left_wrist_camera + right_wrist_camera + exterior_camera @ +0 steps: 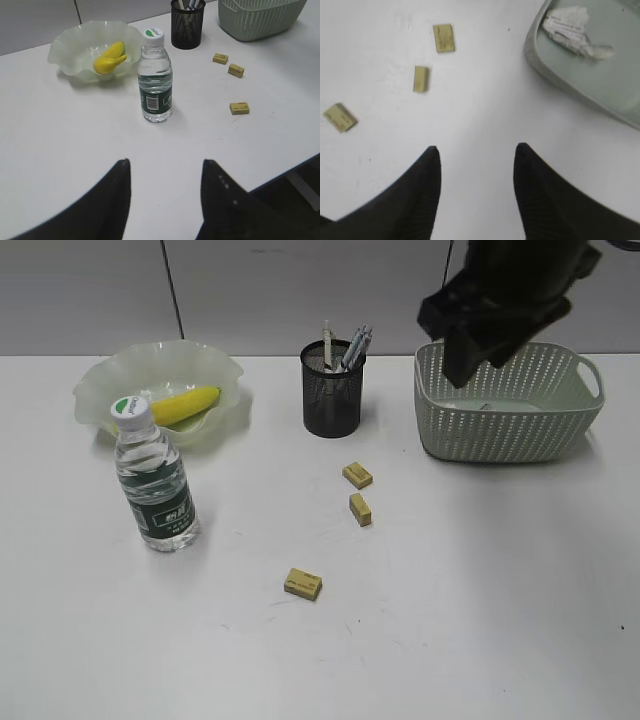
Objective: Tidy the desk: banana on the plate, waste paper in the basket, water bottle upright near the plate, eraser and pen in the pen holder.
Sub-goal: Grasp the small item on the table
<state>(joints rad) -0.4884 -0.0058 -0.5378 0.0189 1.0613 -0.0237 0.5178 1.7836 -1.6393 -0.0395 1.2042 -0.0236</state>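
Right wrist view shows the right gripper (477,165) half open and empty, three erasers (421,79) ahead to its left, basket (560,85) ahead right.

On the white desk (480,620), the yellow banana (184,405) lies in the pale green wavy-rimmed plate (215,362), and the water bottle (154,480) stands upright just in front of it. The crumpled waste paper (575,30) rests inside the sage-green basket (510,430). Pens (355,347) stand in the black mesh pen holder (333,395), while 3 tan erasers (303,584) lie loose on the desk in front of it.
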